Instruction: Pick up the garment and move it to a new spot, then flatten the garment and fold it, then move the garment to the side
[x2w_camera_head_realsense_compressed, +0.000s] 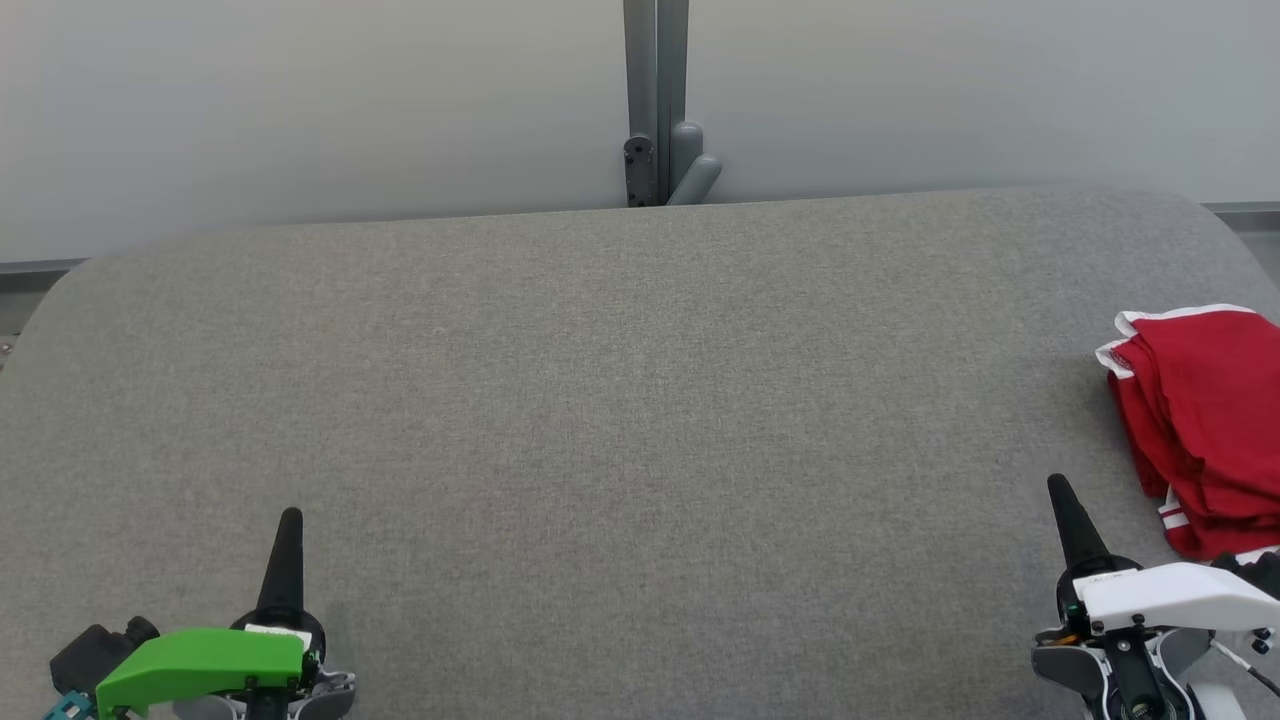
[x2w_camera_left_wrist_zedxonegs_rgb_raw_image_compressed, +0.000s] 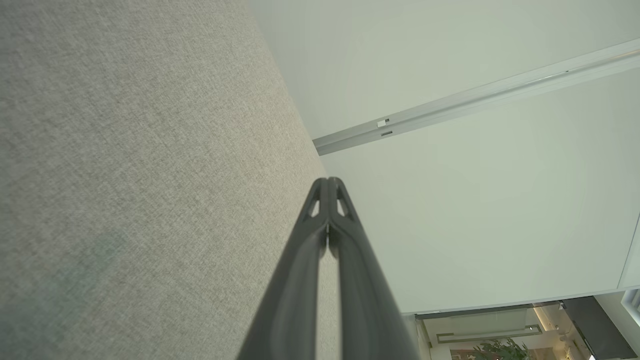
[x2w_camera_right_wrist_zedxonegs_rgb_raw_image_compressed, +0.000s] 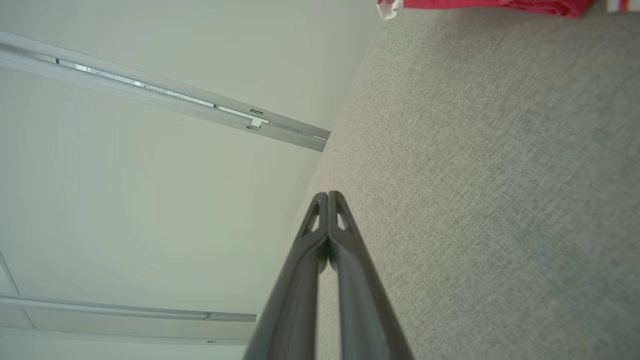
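- The left gripper (x2w_camera_head_realsense_compressed: 289, 522), under a green plastic housing (x2w_camera_head_realsense_compressed: 200, 662), has its two long dark fingers (x2w_camera_left_wrist_zedxonegs_rgb_raw_image_compressed: 352, 280) pressed together tip to tip, holding nothing.
- The right gripper (x2w_camera_head_realsense_compressed: 1060, 490), under a white plastic housing (x2w_camera_head_realsense_compressed: 1180, 595), is closed the same way and empty.
- The folded red fabric garment with white trim (x2w_camera_head_realsense_compressed: 1205, 430) lies near the right fingers, on their outer side, apart from them.
- The grey woven-fabric surface (x2w_camera_head_realsense_compressed: 640, 400) spreads beneath, between and ahead of both pairs of fingers.
- Beyond its far edge stands a pale wall (x2w_camera_head_realsense_compressed: 300, 100) with a grey metal post (x2w_camera_head_realsense_compressed: 657, 100).
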